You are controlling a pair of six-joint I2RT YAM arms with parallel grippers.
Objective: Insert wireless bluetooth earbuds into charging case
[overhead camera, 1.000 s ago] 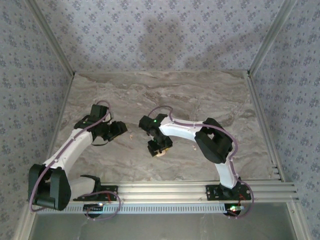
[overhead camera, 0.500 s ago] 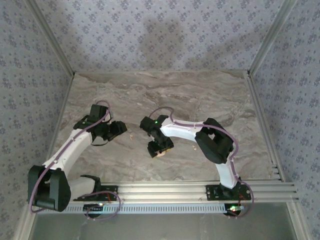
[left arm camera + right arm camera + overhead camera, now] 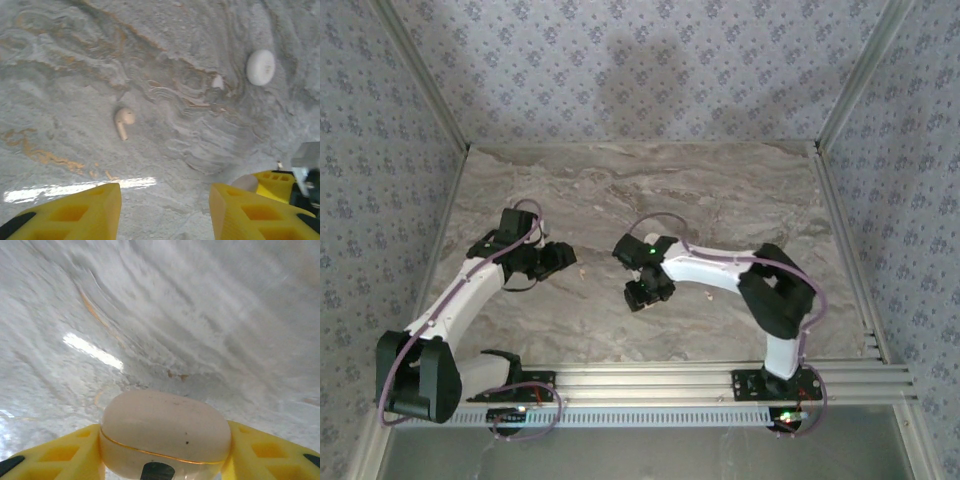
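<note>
My right gripper (image 3: 164,450) is shut on the charging case (image 3: 165,422), a cream rounded case with a thin gold seam and its lid closed. The case sits low over the marble table, gripped on both sides by the yellow fingers. In the top view that gripper (image 3: 644,293) is at mid-table. One earbud (image 3: 123,120), beige with a short stem, lies on the table ahead of my left gripper (image 3: 165,205). That gripper is open with nothing between its fingers. A small pale bit (image 3: 217,81) lies farther off. In the left wrist view the held case (image 3: 245,182) peeks out at lower right.
A white round puck-like object (image 3: 260,67) lies on the marble beyond the earbud. The marble table (image 3: 720,190) has patterned walls on three sides and an aluminium rail (image 3: 650,378) along the near edge. My left gripper (image 3: 560,258) rests left of centre.
The right arm has stretched out, with its elbow swung right and its gripper shifted slightly back. The cream case under it now barely shows from above. The left arm has not moved.
</note>
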